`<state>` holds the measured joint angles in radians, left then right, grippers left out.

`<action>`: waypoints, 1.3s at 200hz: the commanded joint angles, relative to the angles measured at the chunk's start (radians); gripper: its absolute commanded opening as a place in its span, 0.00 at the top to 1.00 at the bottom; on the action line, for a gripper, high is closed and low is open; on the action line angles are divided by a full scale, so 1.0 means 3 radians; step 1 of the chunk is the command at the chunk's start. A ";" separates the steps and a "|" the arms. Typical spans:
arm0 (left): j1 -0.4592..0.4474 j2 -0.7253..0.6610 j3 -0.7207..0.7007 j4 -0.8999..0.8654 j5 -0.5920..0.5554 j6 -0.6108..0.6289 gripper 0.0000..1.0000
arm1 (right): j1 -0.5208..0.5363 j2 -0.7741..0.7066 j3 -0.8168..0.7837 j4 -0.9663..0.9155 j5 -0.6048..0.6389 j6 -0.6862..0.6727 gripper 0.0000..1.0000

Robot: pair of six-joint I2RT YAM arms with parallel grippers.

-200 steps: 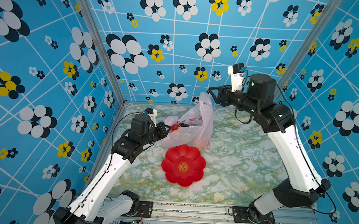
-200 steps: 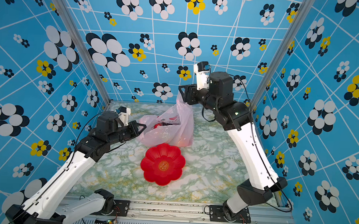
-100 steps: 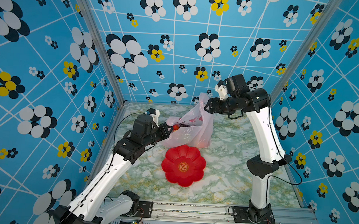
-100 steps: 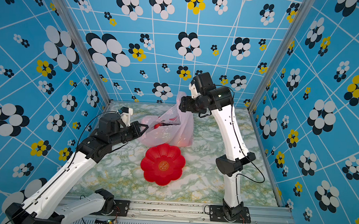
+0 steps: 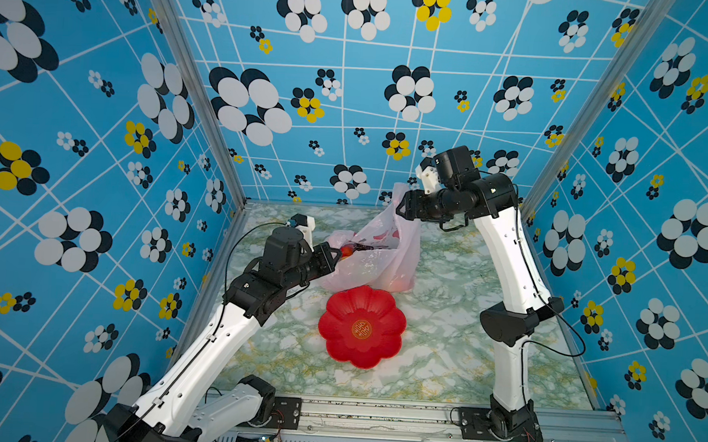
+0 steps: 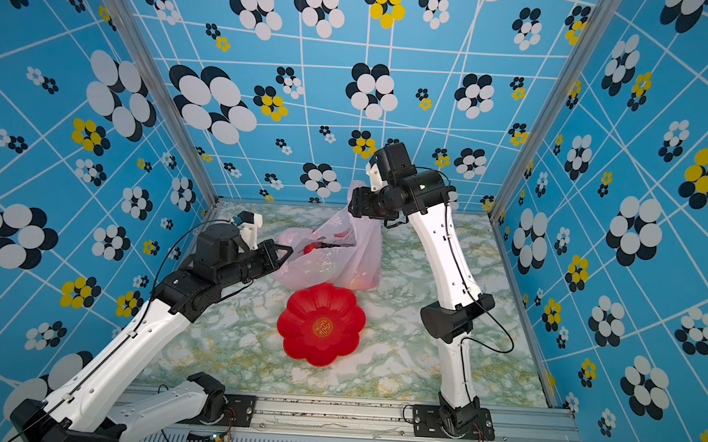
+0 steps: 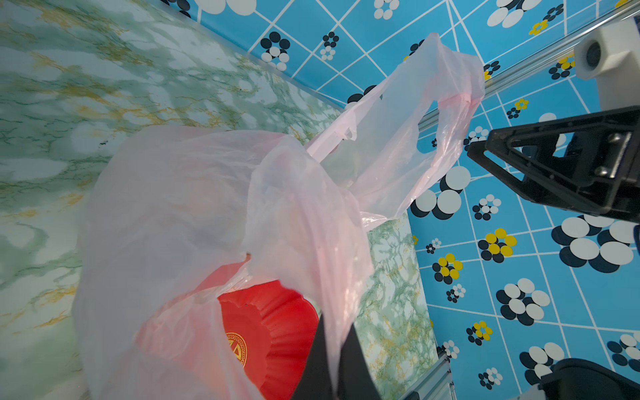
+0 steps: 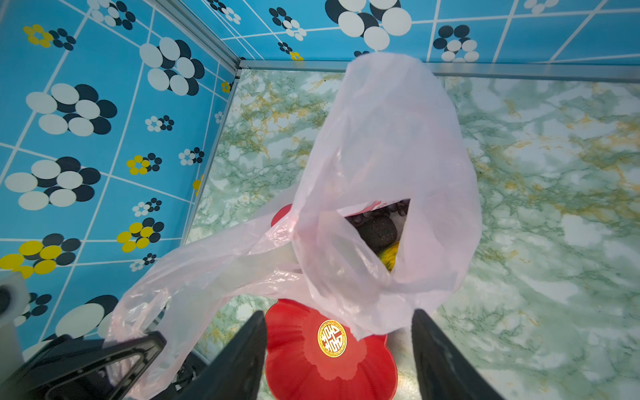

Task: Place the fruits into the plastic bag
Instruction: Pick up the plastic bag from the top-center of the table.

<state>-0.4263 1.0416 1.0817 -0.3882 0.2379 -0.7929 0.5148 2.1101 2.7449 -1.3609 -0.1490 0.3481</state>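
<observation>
The pale-pink plastic bag (image 5: 377, 256) (image 6: 338, 254) stands on the marble floor behind the red plate, with its mouth held open. My left gripper (image 5: 336, 254) (image 7: 336, 332) is shut on the bag's near rim, and the film is pinched between its fingers. My right gripper (image 5: 398, 210) (image 8: 337, 313) hangs open beside the raised handle loop (image 7: 446, 86), its jaws wide apart and holding nothing. Fruits lie inside the bag: a dark avocado (image 8: 375, 230), a yellow one (image 8: 389, 256), dark grapes (image 8: 391, 207) and a small red one (image 5: 346, 250).
A red flower-shaped plate (image 5: 361, 326) (image 6: 322, 324) with a gold emblem lies bare in front of the bag. Blue flower-patterned walls close in the back and both sides. A metal rail (image 5: 375, 414) with the arm bases runs along the front.
My right arm has dropped from a high, stretched-out pose to a folded one, while its open gripper stays by the bag's raised handle. The left gripper keeps its hold on the rim.
</observation>
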 commanded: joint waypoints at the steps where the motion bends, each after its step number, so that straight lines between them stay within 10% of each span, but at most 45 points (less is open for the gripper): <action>1: -0.0018 0.0022 0.0048 -0.0006 -0.0031 0.0054 1.00 | 0.0032 0.0130 0.0070 0.0233 0.0094 -0.0173 0.33; 81: -0.0006 0.0164 0.0180 -0.0010 0.0018 0.0107 1.00 | 0.0065 0.0407 0.0110 0.0576 -0.0090 -0.0150 0.41; 203: 0.0126 0.0153 0.0180 -0.0052 0.0137 0.0148 1.00 | 0.0267 0.0431 0.0126 0.0691 0.0923 -0.0830 0.30; 260: 0.0254 0.0067 0.0139 -0.0104 0.0233 0.0168 1.00 | 0.0286 0.0622 0.0138 0.0853 0.0499 -0.0680 0.35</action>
<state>-0.3695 1.0882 1.1084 -0.3973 0.2802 -0.7628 0.5873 2.2467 2.7670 -1.1404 0.0586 0.1249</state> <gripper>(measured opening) 0.047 0.661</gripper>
